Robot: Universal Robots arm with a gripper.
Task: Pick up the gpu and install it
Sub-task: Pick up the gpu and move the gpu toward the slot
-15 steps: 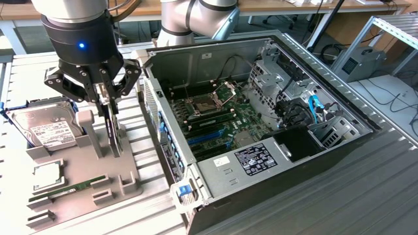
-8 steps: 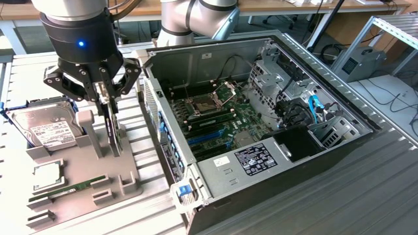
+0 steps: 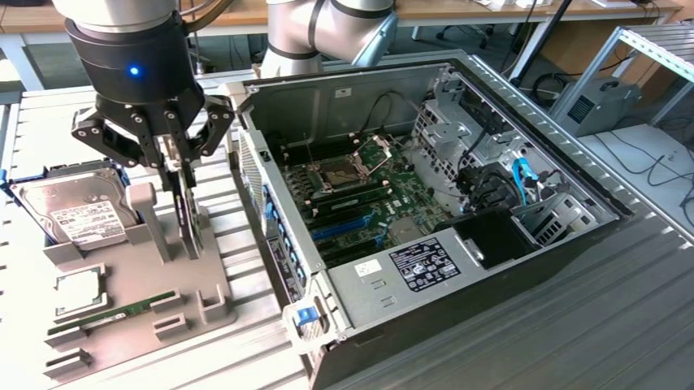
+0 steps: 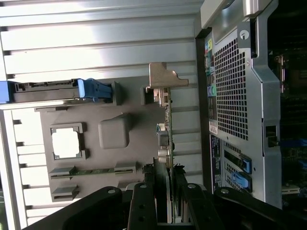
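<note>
You have one gpu (image 3: pixel 193 223) here, standing on its edge in a slot of the single gray holder (image 3: pixel 206 284), at the exterior view's left of the one open computer case (image 3: pixel 325 106). The same holder carries one hard drive (image 3: pixel 76 213), one square processor chip (image 3: pixel 78 294) and one RAM stick (image 3: pixel 114 313), each in its own recess, and all of it sits on the ribbed metal counter (image 3: pixel 607 325). Your one arm hangs straight down over the holder, wrist vertical. Its end effector (image 3: pixel 179 188) straddles the card's upper edge, with a finger pressed against each face. In the wrist view the gpu (image 4: pixel 165 129) runs edge-on away from the end effector (image 4: pixel 165 175), with its silver bracket (image 4: pixel 163 79) at the far end.
</note>
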